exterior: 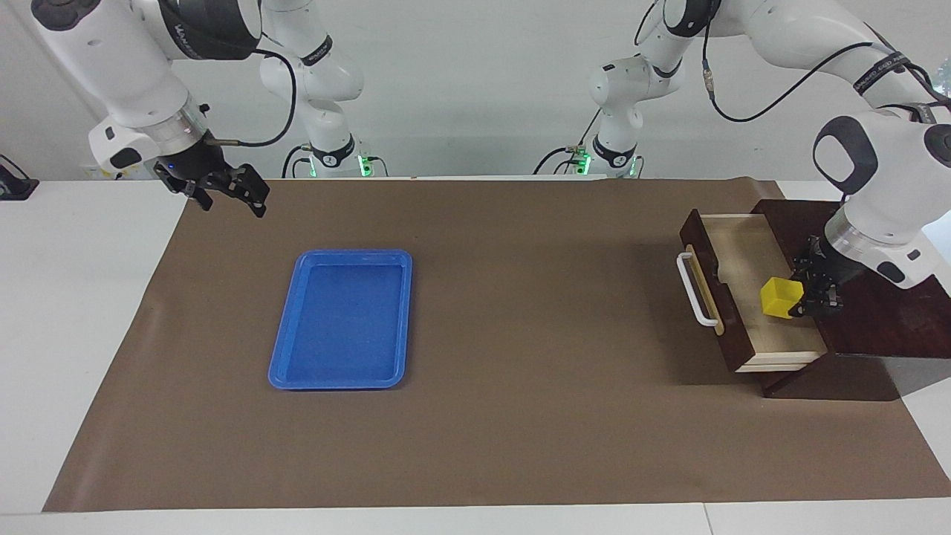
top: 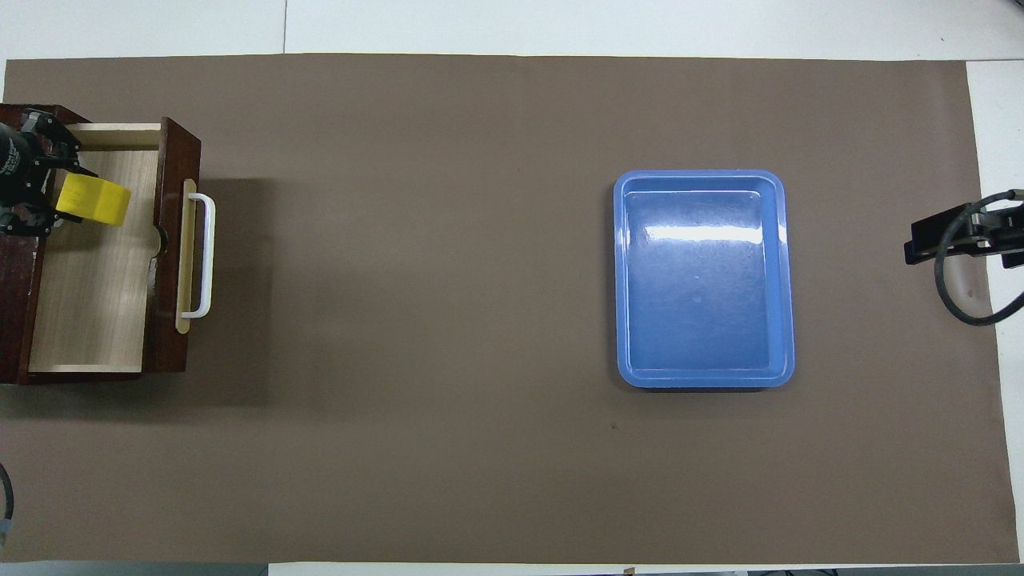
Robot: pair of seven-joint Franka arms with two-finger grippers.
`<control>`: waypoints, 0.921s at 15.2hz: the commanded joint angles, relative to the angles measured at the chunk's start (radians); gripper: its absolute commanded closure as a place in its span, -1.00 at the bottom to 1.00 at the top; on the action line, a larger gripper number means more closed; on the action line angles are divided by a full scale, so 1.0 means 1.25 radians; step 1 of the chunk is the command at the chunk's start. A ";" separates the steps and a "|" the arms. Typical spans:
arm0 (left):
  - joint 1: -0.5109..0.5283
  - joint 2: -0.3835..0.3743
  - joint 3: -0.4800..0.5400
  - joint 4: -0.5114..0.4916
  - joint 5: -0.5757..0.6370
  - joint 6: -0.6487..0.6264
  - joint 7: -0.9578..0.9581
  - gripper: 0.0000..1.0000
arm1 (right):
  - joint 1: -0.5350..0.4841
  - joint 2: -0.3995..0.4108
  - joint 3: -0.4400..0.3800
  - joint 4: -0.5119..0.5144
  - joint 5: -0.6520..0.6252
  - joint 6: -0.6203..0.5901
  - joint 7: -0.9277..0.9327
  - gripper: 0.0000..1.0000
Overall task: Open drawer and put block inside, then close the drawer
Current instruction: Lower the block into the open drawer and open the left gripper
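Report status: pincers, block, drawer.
Left pincer shut on block, over open drawer. Right pincer waits open, over table edge. Blue tray clear of path.

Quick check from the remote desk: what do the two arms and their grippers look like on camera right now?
Both arms have glossy white rounded shells with black joint bands carrying white lettering. Loose black cables loop along them, and green lights glow at both bases. The left gripper and right gripper are black, angular and two-fingered.

I count one drawer (exterior: 750, 290), pulled open, with one white handle (exterior: 695, 289) on its front. One yellow block (exterior: 779, 297). One blue tray (exterior: 342, 319). One brown mat (exterior: 520, 416) over the table. Two arms, so two grippers: left gripper (exterior: 806, 296), right gripper (exterior: 230, 192).
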 commanded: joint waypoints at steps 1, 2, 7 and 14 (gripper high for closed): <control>-0.002 -0.053 0.000 -0.079 -0.004 0.004 -0.028 1.00 | 0.008 -0.048 -0.004 -0.031 -0.024 -0.016 -0.065 -1.00; -0.007 -0.060 0.000 -0.085 -0.004 0.000 -0.049 1.00 | 0.007 -0.053 -0.004 -0.030 -0.024 -0.021 -0.072 -1.00; -0.015 -0.081 -0.004 -0.128 -0.004 -0.005 -0.090 1.00 | -0.002 -0.053 -0.006 -0.038 -0.012 -0.023 -0.059 -1.00; -0.012 -0.088 -0.005 -0.153 -0.010 0.008 -0.151 1.00 | 0.007 -0.010 -0.032 -0.042 -0.003 -0.020 -0.043 -1.00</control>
